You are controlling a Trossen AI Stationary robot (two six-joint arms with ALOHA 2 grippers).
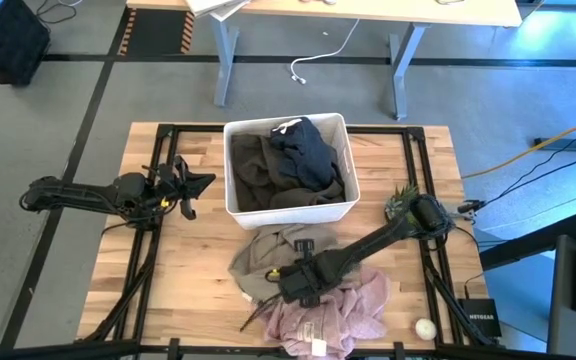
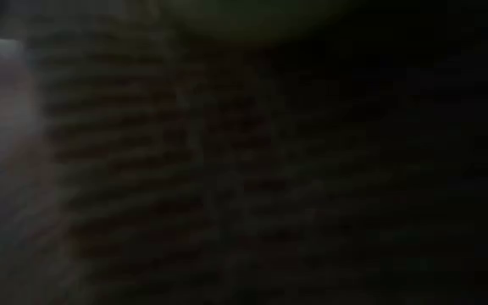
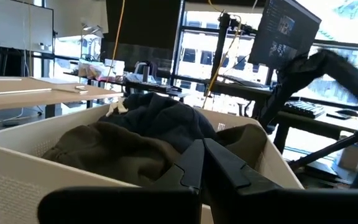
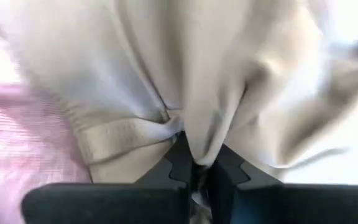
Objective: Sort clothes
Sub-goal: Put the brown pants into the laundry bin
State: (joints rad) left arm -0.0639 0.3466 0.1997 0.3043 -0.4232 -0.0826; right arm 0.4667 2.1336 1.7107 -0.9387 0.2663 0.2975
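An olive-khaki garment (image 1: 268, 258) lies crumpled on the table in front of the white bin (image 1: 290, 205). A mottled pink garment (image 1: 333, 312) with a white label lies beside it at the near edge. The bin holds a dark grey-brown garment (image 1: 258, 172) and a navy one (image 1: 310, 152); both show in the left wrist view, the grey-brown (image 3: 114, 149) and the navy (image 3: 160, 115). My right gripper (image 1: 280, 275) is down on the khaki garment, shut on it. My left gripper (image 1: 206, 181) is shut and empty, left of the bin. The low view is dark, covered by cloth. My right gripper pinches a raised fold of the olive-khaki garment (image 4: 201, 146) between its two fingers. The fold stands up out of the fingertips (image 4: 229, 168), next to a seamed hem (image 4: 126, 137). The rest of the garment lies slack on the table.
A small green plant-like thing (image 1: 400, 203) and a white ball (image 1: 425, 327) sit at the table's right side. A dark frame of bars (image 1: 153, 250) runs around the tabletop. Bare wood lies at the near left.
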